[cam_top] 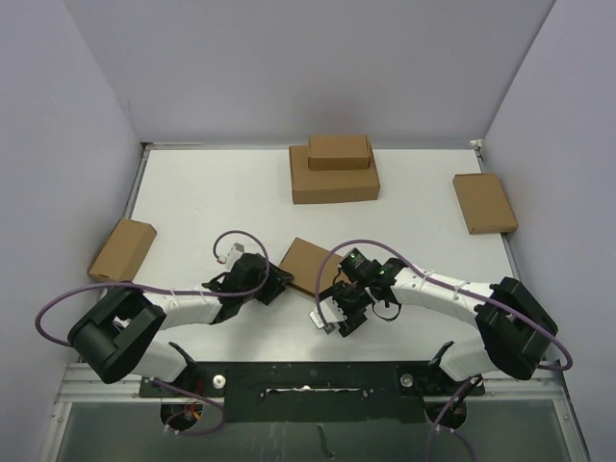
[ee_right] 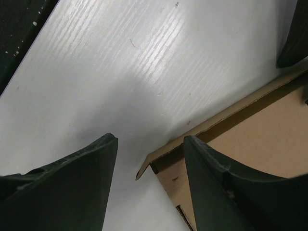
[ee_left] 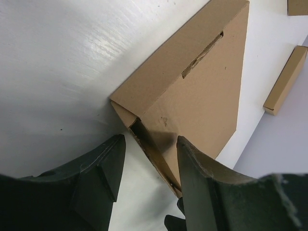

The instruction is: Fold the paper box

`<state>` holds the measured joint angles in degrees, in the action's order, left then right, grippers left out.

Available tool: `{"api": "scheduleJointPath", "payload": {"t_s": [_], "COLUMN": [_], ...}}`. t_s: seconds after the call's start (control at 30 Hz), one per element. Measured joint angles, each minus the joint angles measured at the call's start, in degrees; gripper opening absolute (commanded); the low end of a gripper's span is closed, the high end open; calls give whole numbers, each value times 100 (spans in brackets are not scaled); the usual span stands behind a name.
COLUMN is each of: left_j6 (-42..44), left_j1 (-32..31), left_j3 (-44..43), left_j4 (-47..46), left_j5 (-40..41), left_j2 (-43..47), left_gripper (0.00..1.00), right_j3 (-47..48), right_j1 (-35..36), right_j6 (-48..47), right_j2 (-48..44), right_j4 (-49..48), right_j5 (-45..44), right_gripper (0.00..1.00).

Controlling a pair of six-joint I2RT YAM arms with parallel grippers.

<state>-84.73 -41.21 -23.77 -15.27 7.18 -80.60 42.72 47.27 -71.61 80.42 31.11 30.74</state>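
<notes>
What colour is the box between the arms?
Plain brown; the paper box shows best in the left wrist view.

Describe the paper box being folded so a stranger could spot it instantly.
On the white table, look between the left arm and right arm. The paper box lies there, flat brown cardboard. Only it shows a cut slot; the other boxes sit at the table's edges.

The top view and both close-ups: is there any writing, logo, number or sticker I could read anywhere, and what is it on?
None can be read in any view.
The folded box between the arms is plain brown cardboard.
The big box, the small box on top of it, the left box and the right box are plain too.
The left arm and right arm show no legible marking.
</notes>
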Motion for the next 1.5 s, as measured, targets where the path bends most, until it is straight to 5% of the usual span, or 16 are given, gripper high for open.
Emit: {"api": "scheduleJointPath", "payload": {"t_s": [1.5], "left_j6": [-39], "left_j1": [0], "left_j3": [52], "left_j4": [-236], "left_j5": [-125], "left_j2": [-105], "left_gripper": [45], "right_j3": [227], "right_j1": [-105], "right_j6": [151], "right_j2": [356], "right_j4": [39], "right_j5": [125], "right_gripper": [55]}}
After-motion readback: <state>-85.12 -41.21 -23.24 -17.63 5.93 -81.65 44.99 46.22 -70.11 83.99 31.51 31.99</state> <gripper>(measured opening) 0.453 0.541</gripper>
